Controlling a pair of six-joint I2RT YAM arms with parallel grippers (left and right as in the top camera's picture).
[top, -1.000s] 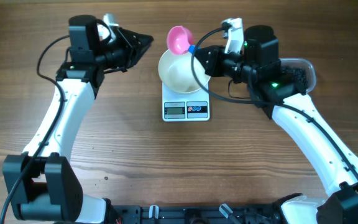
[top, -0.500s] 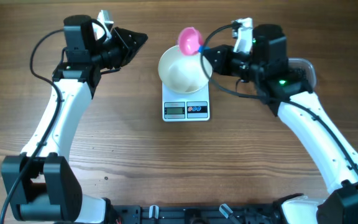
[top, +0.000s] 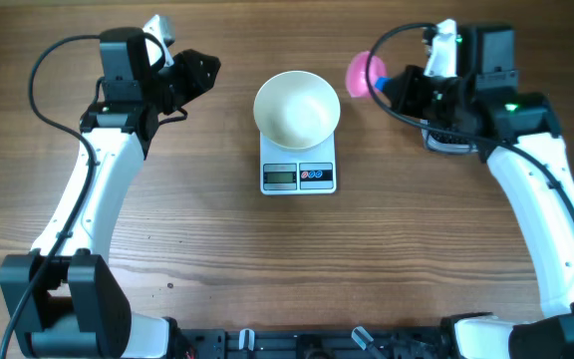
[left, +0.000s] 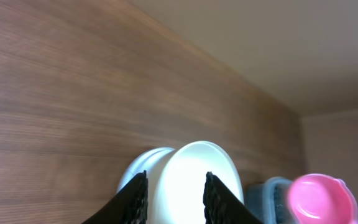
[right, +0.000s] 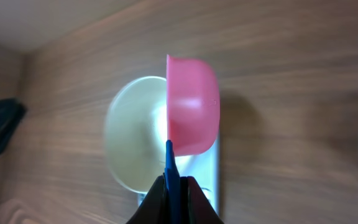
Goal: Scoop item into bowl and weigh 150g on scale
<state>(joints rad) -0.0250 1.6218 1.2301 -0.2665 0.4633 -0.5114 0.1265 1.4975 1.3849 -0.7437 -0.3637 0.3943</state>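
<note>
On the scale [top: 298, 177], smooth round white bowl [top: 297, 105], right fingers [right: 151, 208] pinching pink scoop [right: 193, 106], left fingers [left: 132, 202] parted, empty.

Worktop [top: 287, 259]: brown wood, grain running left to right, streaked light and dark. Small dark speck [top: 168, 287] near front left. Beyond the far edge, a plain beige wall [left: 260, 37]. Light soft and even, shadows faint.

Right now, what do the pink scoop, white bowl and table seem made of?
Pink scoop: probably plastic, smooth with uniform colour. White bowl: smooth and plain; plastic or glazed ceramic, unclear. Table: wood or wood-look laminate, with brown grain lines.
</note>
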